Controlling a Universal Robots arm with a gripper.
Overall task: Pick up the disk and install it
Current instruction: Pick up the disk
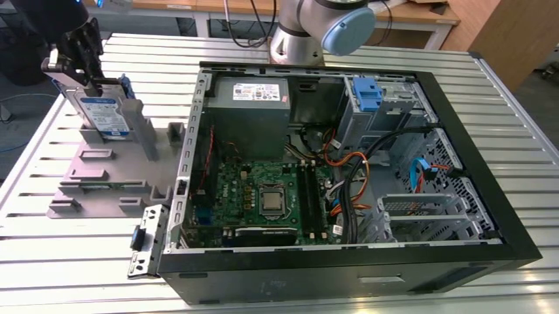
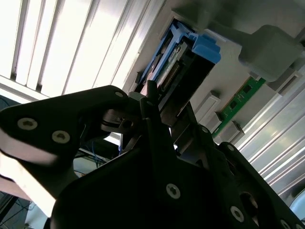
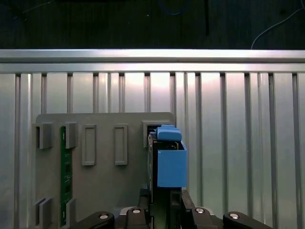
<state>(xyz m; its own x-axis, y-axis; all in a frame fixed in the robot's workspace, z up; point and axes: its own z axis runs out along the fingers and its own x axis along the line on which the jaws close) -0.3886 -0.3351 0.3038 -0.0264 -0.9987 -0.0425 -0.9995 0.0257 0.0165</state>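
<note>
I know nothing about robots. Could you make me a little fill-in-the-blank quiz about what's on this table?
1. The disk stands ____ in the grey holder.
2. Its plastic bracket is coloured ____.
3. The holder sits on the exterior view's ____ of the open computer case.
4. The end effector is at the disk's ____ edge.
Missing words: upright; blue; left; top.

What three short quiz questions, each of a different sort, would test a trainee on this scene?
1. True or false: the disk stands upright outside the computer case, with the gripper at its top.
2. The disk rests in: A the computer case, B the grey holder, C a person's hand.
3. What colour is the bracket on the disk?
Key: 1 true; 2 B; 3 blue.
</note>
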